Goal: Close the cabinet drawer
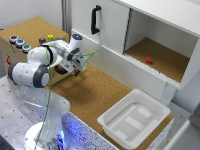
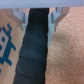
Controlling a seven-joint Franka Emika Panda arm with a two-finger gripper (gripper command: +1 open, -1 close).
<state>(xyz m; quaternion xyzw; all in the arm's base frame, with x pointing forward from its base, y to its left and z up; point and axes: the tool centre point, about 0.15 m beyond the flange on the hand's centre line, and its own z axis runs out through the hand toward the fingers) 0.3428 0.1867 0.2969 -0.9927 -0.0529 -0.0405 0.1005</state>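
The cabinet (image 1: 22, 47) is a low light-wood box with a cork top and coloured round buttons, at the exterior view's left. Its dark drawer (image 1: 60, 70) handle shows at the box's near side, partly hidden by my arm. My gripper (image 1: 75, 71) points down at it. In the wrist view the black textured drawer handle (image 2: 35, 50) runs between my two white fingers (image 2: 22, 17), which press on its two sides. My gripper (image 2: 37, 19) is shut on it. The box's wooden side with a blue sticker (image 2: 7, 45) lies beside it.
A tall white cupboard (image 1: 105, 25) with a vertical black handle (image 1: 95, 20) stands behind, with an open shelf holding a small red block (image 1: 148, 60). A white plastic tub (image 1: 134, 119) sits on the cork surface (image 1: 95, 92) at the exterior view's lower right.
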